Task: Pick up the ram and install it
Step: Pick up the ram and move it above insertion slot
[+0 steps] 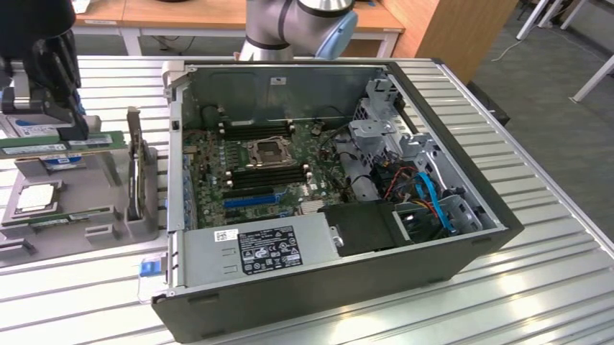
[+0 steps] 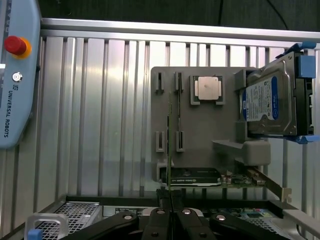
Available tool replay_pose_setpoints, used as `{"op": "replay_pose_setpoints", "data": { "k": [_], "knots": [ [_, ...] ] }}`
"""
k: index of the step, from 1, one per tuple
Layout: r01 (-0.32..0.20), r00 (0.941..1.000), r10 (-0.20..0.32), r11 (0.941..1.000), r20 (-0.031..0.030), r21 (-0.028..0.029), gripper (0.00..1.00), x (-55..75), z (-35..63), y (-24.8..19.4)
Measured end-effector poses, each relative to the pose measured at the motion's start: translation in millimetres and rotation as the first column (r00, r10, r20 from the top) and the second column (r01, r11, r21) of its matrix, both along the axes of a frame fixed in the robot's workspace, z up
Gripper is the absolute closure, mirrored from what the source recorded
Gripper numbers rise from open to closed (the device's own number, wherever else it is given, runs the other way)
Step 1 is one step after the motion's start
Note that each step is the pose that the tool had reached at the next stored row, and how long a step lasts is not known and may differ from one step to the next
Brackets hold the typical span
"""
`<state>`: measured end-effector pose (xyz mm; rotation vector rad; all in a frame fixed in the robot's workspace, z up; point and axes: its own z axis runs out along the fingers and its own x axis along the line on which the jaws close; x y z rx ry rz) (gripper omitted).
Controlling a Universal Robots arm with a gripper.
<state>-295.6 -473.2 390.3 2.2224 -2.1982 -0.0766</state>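
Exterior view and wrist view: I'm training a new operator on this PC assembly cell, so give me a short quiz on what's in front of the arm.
1. Short answer: what is the end effector shut on?
2. True or false: the computer case lies open, with its motherboard exposed.
3. Multiple choice: which of these rests on the grey fixture? A) a keyboard B) a hard drive C) a screwdriver

Key: 1. the ram, a thin green stick; 2. true; 3. B
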Motion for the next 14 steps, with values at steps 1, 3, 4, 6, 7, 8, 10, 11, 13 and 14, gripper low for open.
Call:
{"op": "replay_pose_setpoints", "data": {
  "k": [1, 3, 4, 6, 7, 8, 10, 11, 13, 14],
  "knots": [
    [0.000, 1.0000, 0.000, 1.0000, -0.0002, -0.0001, 0.89, 2.1, 0.1, 0.0],
    [0.000, 1.0000, 0.000, 1.0000, -0.0003, 0.0000, 0.89, 5.7, 0.0, 0.0],
    [0.000, 1.0000, 0.000, 1.0000, -0.0003, 0.0001, 0.89, 7.3, -0.1, 0.0],
    [0.000, 1.0000, 0.000, 1.0000, -0.0005, 0.0000, 0.89, 10.7, 0.0, 0.0],
    [0.000, 1.0000, 0.000, 1.0000, -0.0005, 0.0000, 0.89, 12.4, 0.0, 0.0],
    [0.000, 1.0000, 0.000, 1.0000, -0.0006, 0.0001, 0.89, 14.2, 0.0, 0.0],
    [0.000, 1.0000, 0.000, 1.0000, -0.0007, 0.0000, 0.89, 17.9, 0.0, 0.0],
    [0.000, 1.0000, 0.000, 1.0000, -0.0008, 0.0000, 0.89, 19.8, 0.0, 0.0],
    [0.000, 1.0000, 0.000, 1.0000, -0.0010, 0.0000, 0.89, 23.8, 0.0, 0.0],
    [0.000, 1.0000, 0.000, 1.0000, -0.0011, 0.0000, 0.89, 25.8, 0.0, 0.0]
  ]
}}
